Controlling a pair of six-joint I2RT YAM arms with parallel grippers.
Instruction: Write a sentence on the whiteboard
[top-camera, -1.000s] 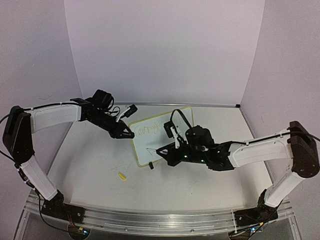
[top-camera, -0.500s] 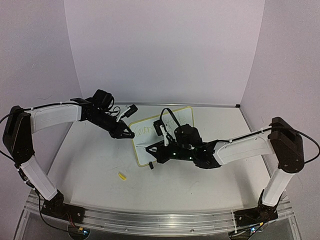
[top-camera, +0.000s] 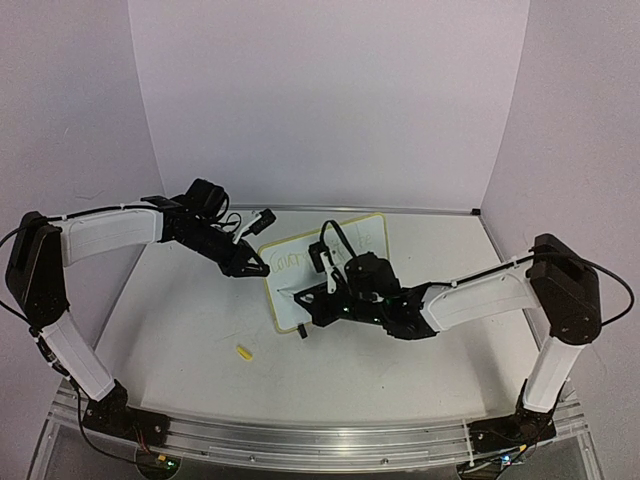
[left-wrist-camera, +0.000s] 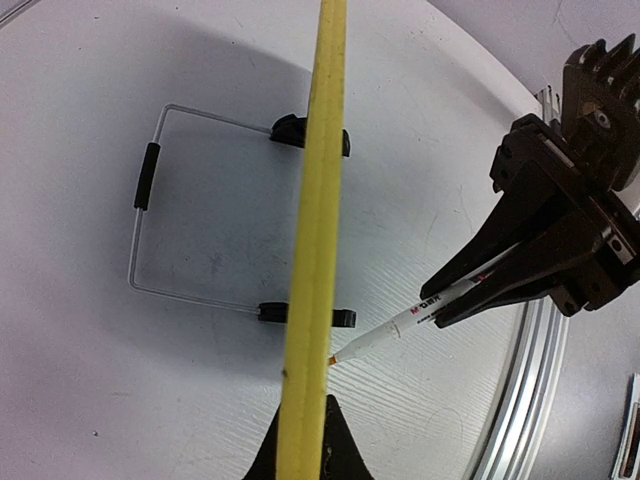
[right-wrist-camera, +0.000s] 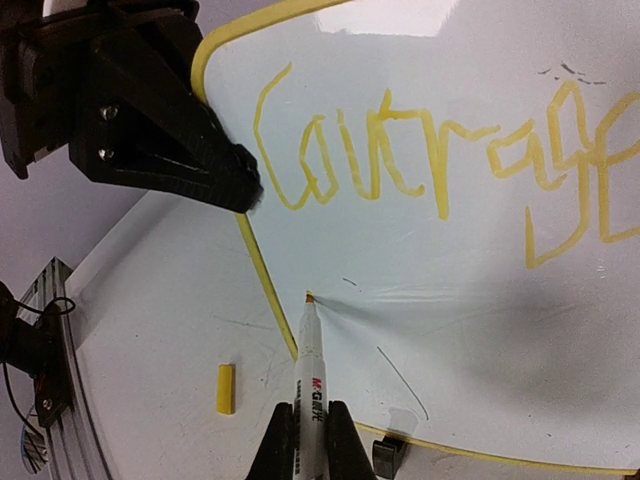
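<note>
The whiteboard (top-camera: 300, 315) stands tilted on the table, its face (right-wrist-camera: 480, 300) white inside a yellow frame (left-wrist-camera: 318, 230). One line of the sentence (right-wrist-camera: 430, 165) shows in yellow script, reading roughly "Courage". My left gripper (top-camera: 258, 266) is shut on the board's left frame edge, its dark fingers (right-wrist-camera: 160, 120) at the upper left of the right wrist view. My right gripper (right-wrist-camera: 311, 412) is shut on a white marker (right-wrist-camera: 309, 365). The marker's orange tip touches the board face below the writing, close to the left frame. From the left wrist view the marker (left-wrist-camera: 420, 318) meets the frame side-on.
A small yellow marker cap (top-camera: 243, 351) lies on the table in front of the board's left corner. A wire stand (left-wrist-camera: 148, 200) and black clip feet (left-wrist-camera: 290, 128) prop the board from behind. Purple walls enclose the table; a metal rail (top-camera: 300, 440) runs along the near edge.
My right arm has moved slightly left over the board, carrying the marker tip at the lower left nearer to the frame. The left arm has held still.
</note>
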